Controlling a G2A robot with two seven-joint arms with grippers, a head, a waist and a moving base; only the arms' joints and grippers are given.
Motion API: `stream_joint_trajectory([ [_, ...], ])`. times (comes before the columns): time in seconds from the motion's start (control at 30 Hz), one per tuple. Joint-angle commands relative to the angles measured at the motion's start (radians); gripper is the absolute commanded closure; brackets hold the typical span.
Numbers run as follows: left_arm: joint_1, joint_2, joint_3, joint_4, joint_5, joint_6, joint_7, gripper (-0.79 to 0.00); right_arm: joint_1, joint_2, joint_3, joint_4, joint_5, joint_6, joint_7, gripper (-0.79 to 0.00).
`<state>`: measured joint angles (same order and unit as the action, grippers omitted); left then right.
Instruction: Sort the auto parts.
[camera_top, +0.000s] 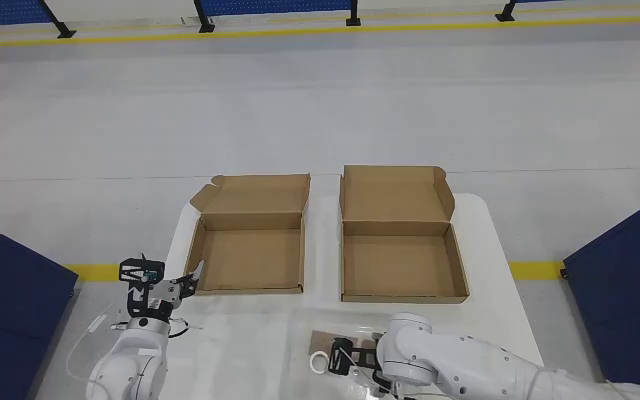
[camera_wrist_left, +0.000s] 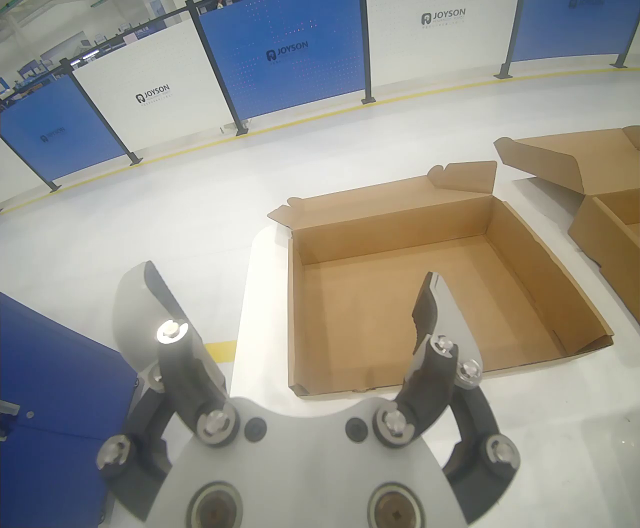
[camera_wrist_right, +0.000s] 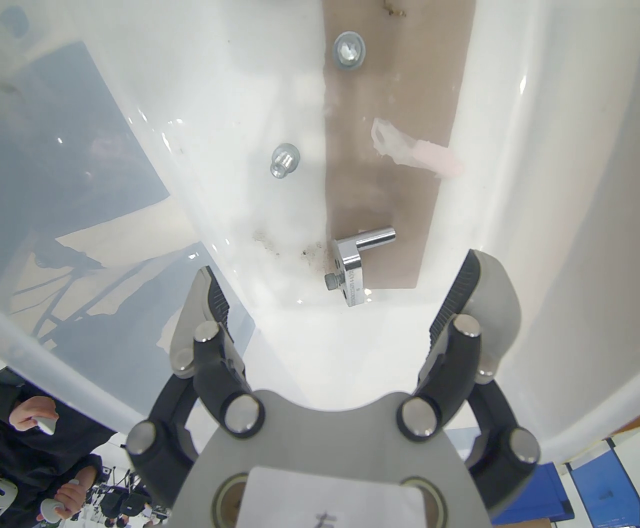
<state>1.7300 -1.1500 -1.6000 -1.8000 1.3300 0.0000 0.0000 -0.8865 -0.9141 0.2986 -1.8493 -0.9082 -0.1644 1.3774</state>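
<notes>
right hand (camera_wrist_right: 339, 274) open, empty, at near tabletop (camera_top: 500, 320) edge | metal bracket (camera_wrist_right: 350, 272) just ahead between its fingers, plate across the closing line, pin along it | left hand (camera_wrist_left: 290, 276) open, well apart by left box (camera_wrist_left: 545, 300) | judged: right arm nearer

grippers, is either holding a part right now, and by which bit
Nothing is held: the left gripper and right gripper are both open and empty; the bracket lies untouched.
</notes>
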Motion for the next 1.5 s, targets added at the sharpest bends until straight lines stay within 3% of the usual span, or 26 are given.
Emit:
stream_joint_trajectory([
  [0.0,0.0,0.0,0.0,0.0,0.0,0.0,0.0,-0.785,0.0,-0.001,0.003,0.002,0.008,-0.011,0.007,-0.785],
  [0.53,0.0,0.0,0.0,0.0,0.0,0.0,0.0,-0.785,-0.036,0.001,0.021,0.025,-0.03,-0.029,-0.036,-0.776],
  [0.57,0.0,0.0,0.0,0.0,0.0,0.0,0.0,-0.785,-0.039,0.001,0.025,0.023,-0.033,-0.028,-0.035,-0.529],
  [0.6,0.0,0.0,0.0,0.0,0.0,0.0,0.0,-0.785,-0.042,0.002,0.029,0.02,-0.036,-0.026,-0.034,-0.391],
  [1.03,0.0,0.0,0.0,0.0,0.0,0.0,0.0,-0.785,-0.089,0.018,0.075,-0.015,-0.064,-0.028,-0.006,-0.326],
  [1.47,0.0,0.0,0.0,0.0,0.0,0.0,0.0,-0.785,-0.11,0.008,0.095,0.01,-0.067,-0.045,-0.003,-0.243],
])
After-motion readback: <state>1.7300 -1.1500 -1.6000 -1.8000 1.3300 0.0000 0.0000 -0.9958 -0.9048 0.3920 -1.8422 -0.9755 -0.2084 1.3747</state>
